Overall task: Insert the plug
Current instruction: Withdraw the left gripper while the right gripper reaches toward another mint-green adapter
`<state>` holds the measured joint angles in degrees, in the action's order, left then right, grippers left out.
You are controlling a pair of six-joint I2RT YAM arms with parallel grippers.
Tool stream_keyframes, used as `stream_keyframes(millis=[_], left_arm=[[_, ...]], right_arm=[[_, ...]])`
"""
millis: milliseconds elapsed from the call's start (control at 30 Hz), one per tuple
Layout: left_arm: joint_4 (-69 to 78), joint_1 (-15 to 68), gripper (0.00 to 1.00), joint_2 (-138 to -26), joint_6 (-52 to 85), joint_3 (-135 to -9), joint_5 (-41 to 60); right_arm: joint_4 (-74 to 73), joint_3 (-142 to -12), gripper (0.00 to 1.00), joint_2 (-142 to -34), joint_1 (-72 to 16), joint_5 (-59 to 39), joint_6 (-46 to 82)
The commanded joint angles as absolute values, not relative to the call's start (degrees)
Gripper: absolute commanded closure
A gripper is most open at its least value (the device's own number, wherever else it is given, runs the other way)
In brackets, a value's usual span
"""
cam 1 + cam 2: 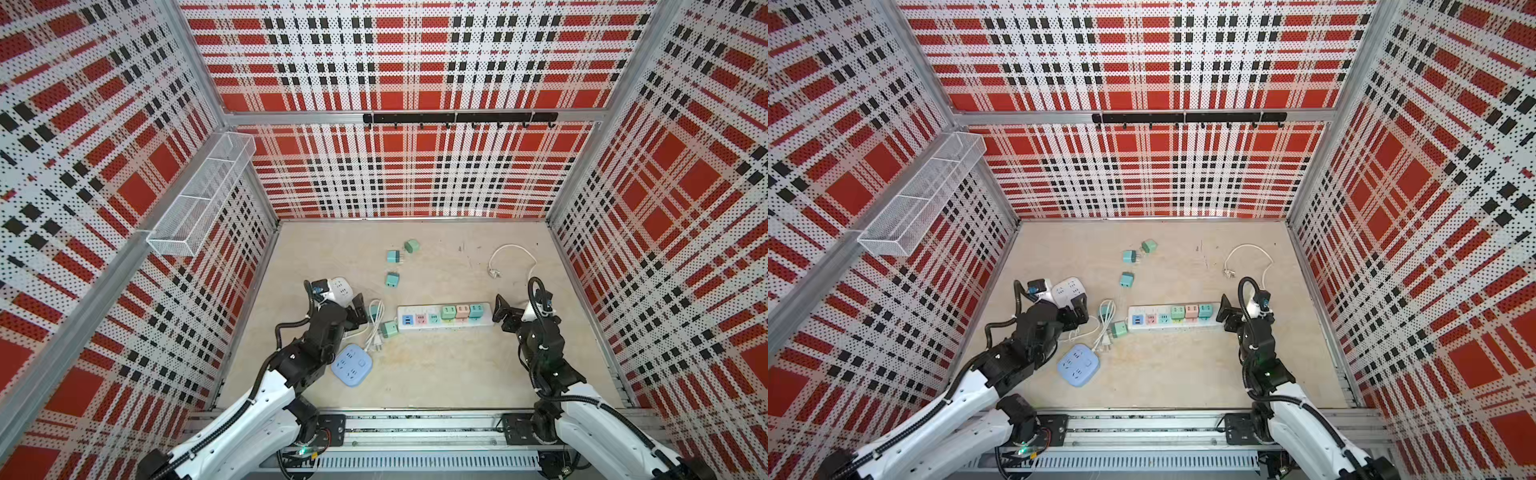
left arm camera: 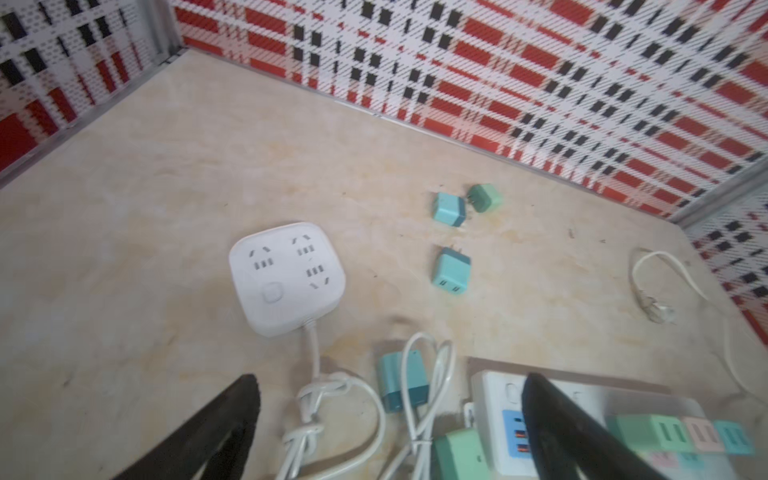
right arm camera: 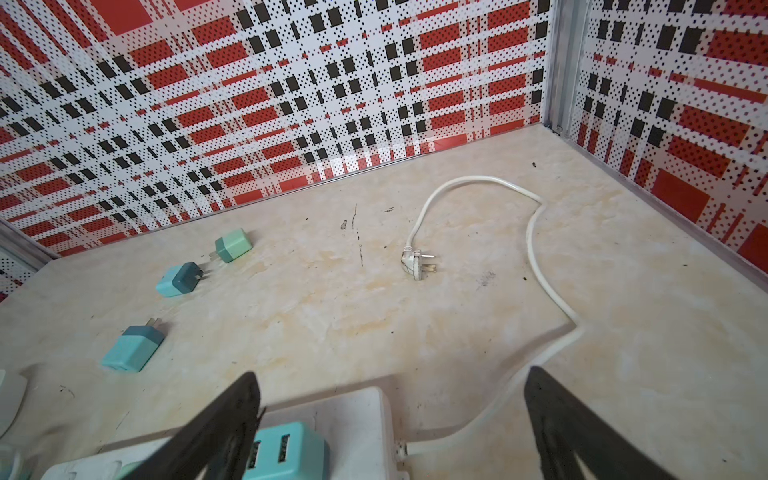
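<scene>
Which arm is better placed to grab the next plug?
Likely left: the left gripper is beside the green adapter at the free end of the power strip; the right gripper is at the occupied end.

Wire basket (image 1: 195,208), black hook rail (image 1: 459,118)

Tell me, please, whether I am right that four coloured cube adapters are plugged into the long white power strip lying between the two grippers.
No: three coloured cube adapters, not four, are plugged into the long white power strip lying between the left gripper and right gripper, as both top views show.
</scene>
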<state>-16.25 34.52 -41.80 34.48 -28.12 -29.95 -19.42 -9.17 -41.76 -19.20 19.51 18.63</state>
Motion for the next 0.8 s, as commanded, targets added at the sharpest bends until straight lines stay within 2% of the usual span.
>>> stream_keyframes(millis=[0,67,167,233,333,367,433,500,600,700,767], left_arm=[[-24.4,31.9,0.01,-39.8,37.9,-29.4,-35.3],[-28.5,31.0,0.01,-39.3,33.6,-29.8,-35.6],[-25.9,30.8,0.01,-37.8,33.8,-25.7,-36.6],[-19.4,30.6,0.01,-36.6,30.7,-22.2,-30.5],[-18.2,30.7,0.01,-35.3,28.5,-21.7,-27.0],[-18.5,30.6,0.00,-35.0,28.3,-21.6,-27.8],[-19.8,30.5,0.01,-34.1,29.0,-21.8,-27.8],[-24.2,30.4,0.01,-33.0,28.5,-24.2,-24.6],[-28.8,30.6,0.00,-30.5,28.9,-25.2,-27.6],[-23.1,30.3,0.01,-27.7,29.5,-20.3,-26.2],[-25.0,30.4,0.01,-26.1,28.7,-20.7,-24.8]], right_arm=[[-21.0,-9.6,0.00,-43.2,-19.1,18.2,18.0],[-21.4,-9.8,0.00,-44.2,-19.1,18.0,18.0],[-21.5,-10.7,0.01,-46.1,-19.1,16.9,17.5],[-22.2,-11.1,0.13,-47.2,-19.1,15.2,16.9],[-23.3,-11.5,0.19,-48.0,-19.5,11.0,15.3],[-21.1,-13.1,0.19,-47.8,-19.8,8.5,15.4],[-10.4,-18.6,0.28,-47.1,-21.4,5.3,19.0],[-6.0,-21.9,0.32,-46.1,-25.8,3.7,20.1],[-5.1,-25.8,0.30,-47.1,-34.3,4.1,19.2],[-5.4,-30.2,0.31,-54.2,-40.9,5.4,20.7],[-6.1,-34.2,0.38,-61.5,-44.3,5.7,21.5]])
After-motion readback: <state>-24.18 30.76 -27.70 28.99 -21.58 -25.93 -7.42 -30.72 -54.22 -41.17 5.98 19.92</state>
